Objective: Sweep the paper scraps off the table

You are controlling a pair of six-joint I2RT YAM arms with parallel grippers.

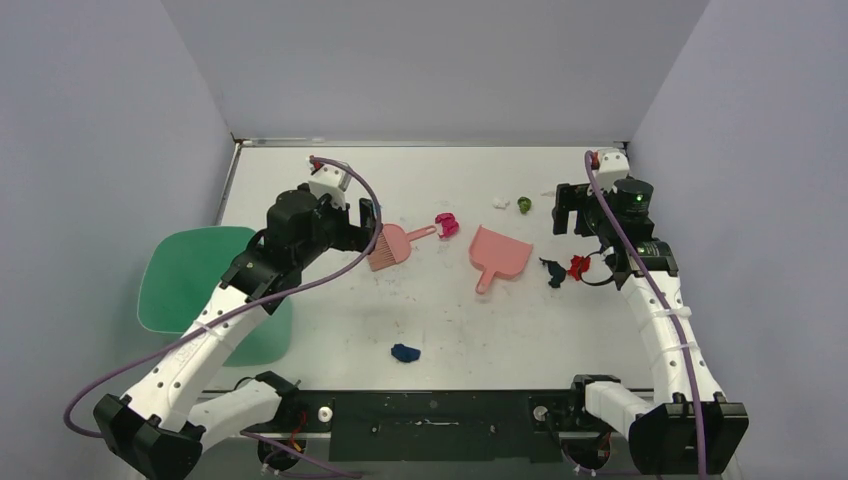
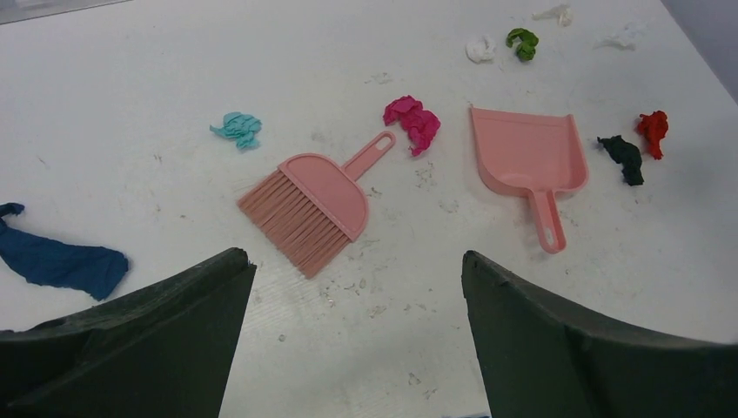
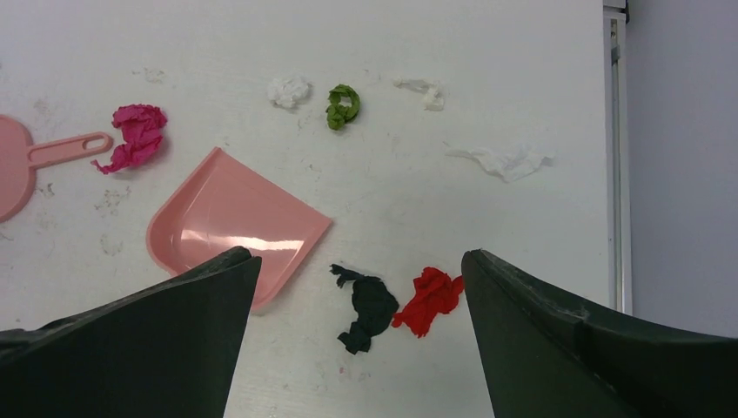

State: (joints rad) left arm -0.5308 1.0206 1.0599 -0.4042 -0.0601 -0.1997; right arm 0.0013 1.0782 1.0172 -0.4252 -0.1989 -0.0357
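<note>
Around the dustpan [image 1: 500,252], seen from overhead, the paper scraps [image 1: 447,224] lay scattered on the table [image 1: 450,320]. Left wrist view — the left gripper [image 2: 355,261] stood wide and empty, the brush [image 2: 309,205] left of the dustpan. Right wrist view — the right gripper [image 3: 358,257] gaped wide, empty.

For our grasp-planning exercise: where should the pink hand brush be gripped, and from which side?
Grip the pink hand brush by its slim handle, from above, jaws across its width. It lies flat, and the handle juts clear of the bristles, ending beside the magenta scrap.
</note>
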